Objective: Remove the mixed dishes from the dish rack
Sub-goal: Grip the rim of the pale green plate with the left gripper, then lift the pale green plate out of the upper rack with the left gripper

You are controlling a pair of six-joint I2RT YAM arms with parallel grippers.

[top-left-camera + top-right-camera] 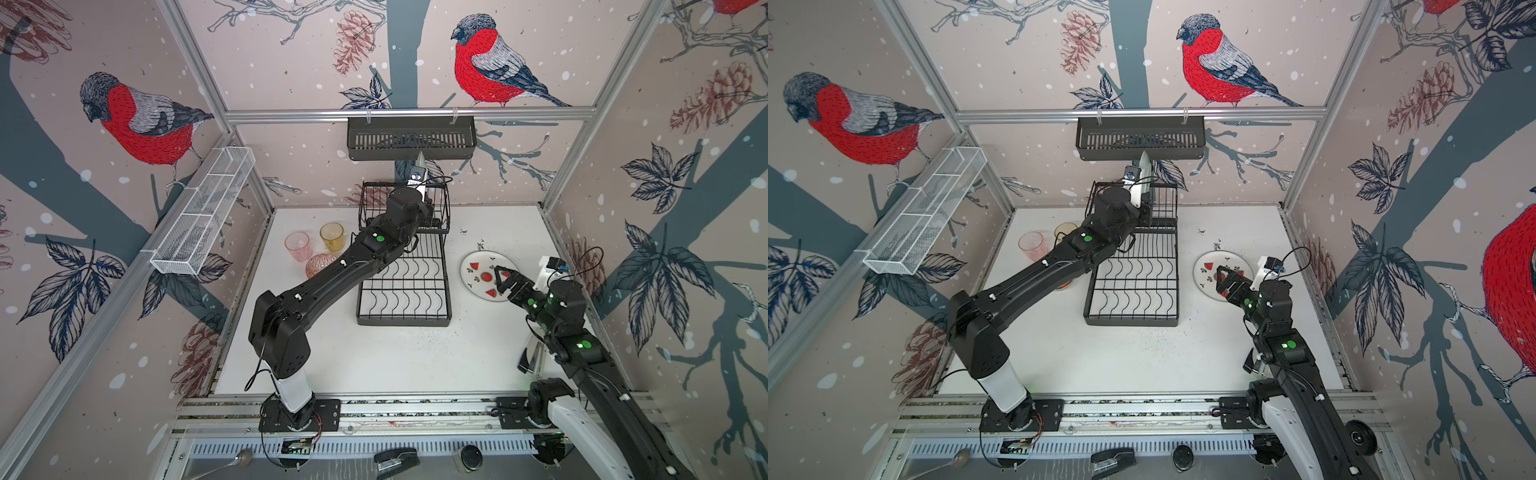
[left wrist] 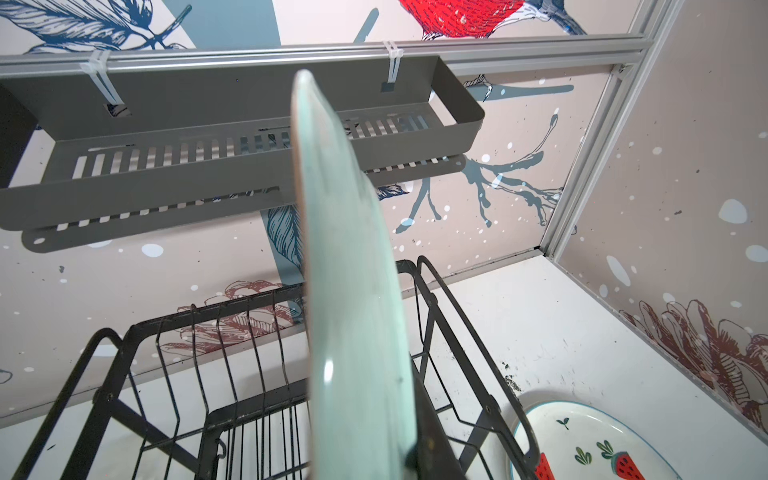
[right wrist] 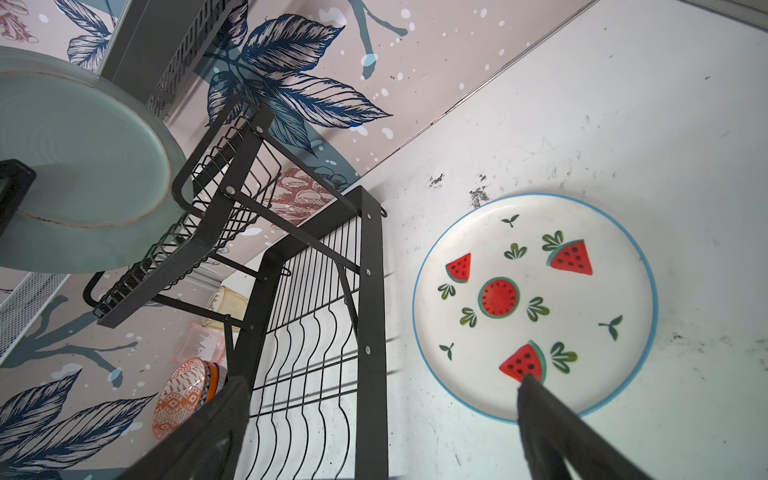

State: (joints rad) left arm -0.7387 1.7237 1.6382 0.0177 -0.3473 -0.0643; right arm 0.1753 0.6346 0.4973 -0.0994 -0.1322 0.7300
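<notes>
Seemingly the unloading is close to its end. The left gripper (image 2: 374,453) is clamped narrow on the pale mint plate (image 2: 345,257), which it holds on edge and nearly upright over the raised plate basket (image 1: 365,203) at the twelve o'clock end of the dish rack (image 1: 403,321). The plate's top rim rises in front of the black shelf basket (image 1: 411,139) on the back wall. Whether its lower edge is clear of the basket wires cannot be told. In the left wrist view the basket's other slots are bare, and in both top views the lower tray shows only its own wavy dividers, so nothing else seems to be left in the rack. On the table at about ten o'clock from the tray stand the pink tumbler (image 1: 298,245) and the amber tumbler (image 1: 332,237), with the orange patterned bowl (image 1: 320,264) just beside them, partly hidden by the left arm. At three o'clock from the tray lies the watermelon plate (image 1: 476,266), flat on the table. The right gripper (image 1: 505,274) hangs above its near edge with jaws spread wide and nothing between them. By my reckoning, what remains is to bring the mint plate away from the rack and lay it on the table; the shelf close overhead leaves little room to lift.
</notes>
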